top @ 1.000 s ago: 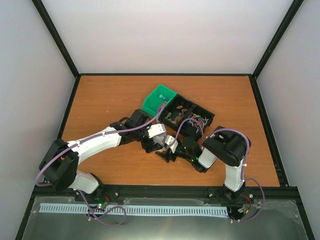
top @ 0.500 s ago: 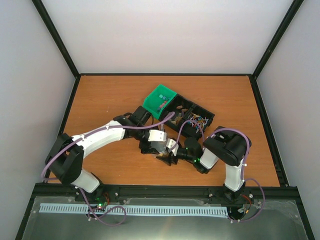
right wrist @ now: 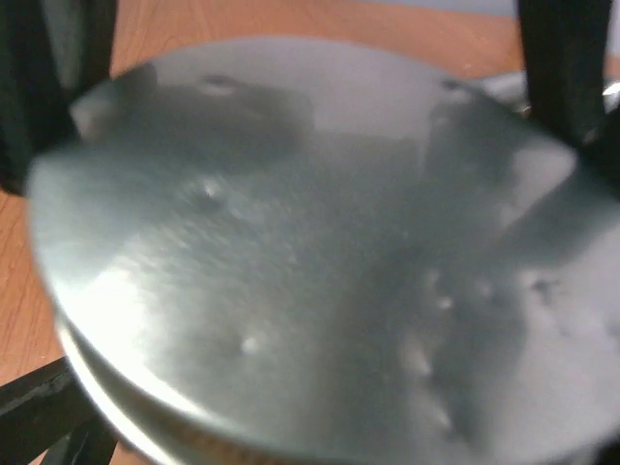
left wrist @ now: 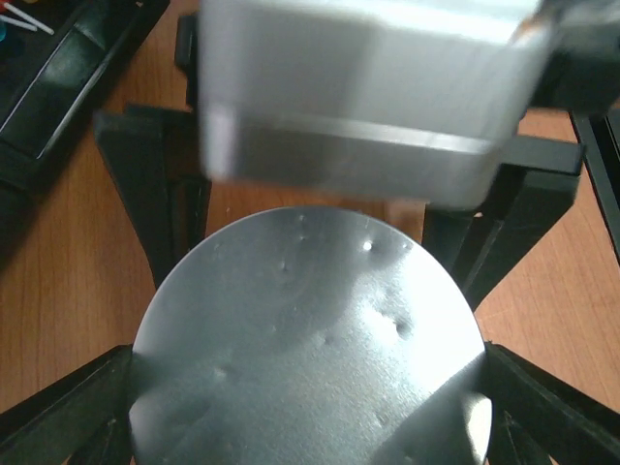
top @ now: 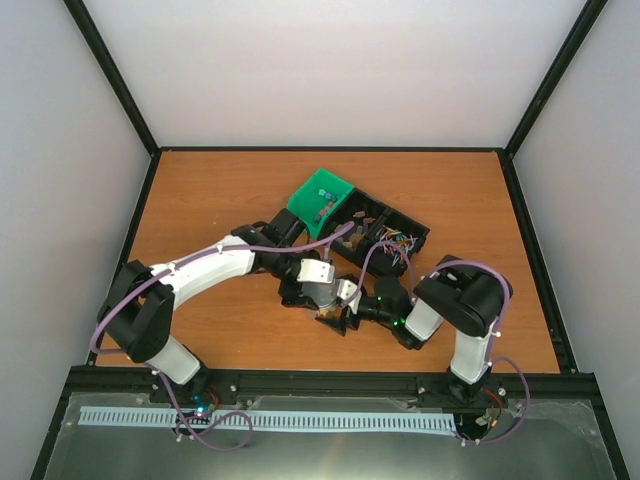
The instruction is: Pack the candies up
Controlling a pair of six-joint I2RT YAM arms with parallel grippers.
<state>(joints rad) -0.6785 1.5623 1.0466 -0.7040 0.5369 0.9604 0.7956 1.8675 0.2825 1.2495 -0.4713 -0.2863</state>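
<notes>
Counter point(top: 200, 200): orange-brown, fine wood grain.
Green bin point(top: 312, 192): solid bright green.
Candies point(top: 321, 206), inside the green bin: small mixed specks, blue and pink discernible.
Tray point(top: 412, 232), touching the green bin: black. Its lumps point(top: 364, 216), nearer the bin, are brown. Its sticks point(top: 396, 243), farther from the bin, are multicoloured.
Round metal disc point(left wrist: 310, 339), held in the left pincer well short of the green bin: dull silver, unpatterned, small bright dimples.
Left pincer point(left wrist: 308, 417): black fingers point(left wrist: 58, 417).
Left arm point(top: 205, 272) and right arm point(top: 425, 320): white and black sections, purple cables point(top: 105, 325).
</notes>
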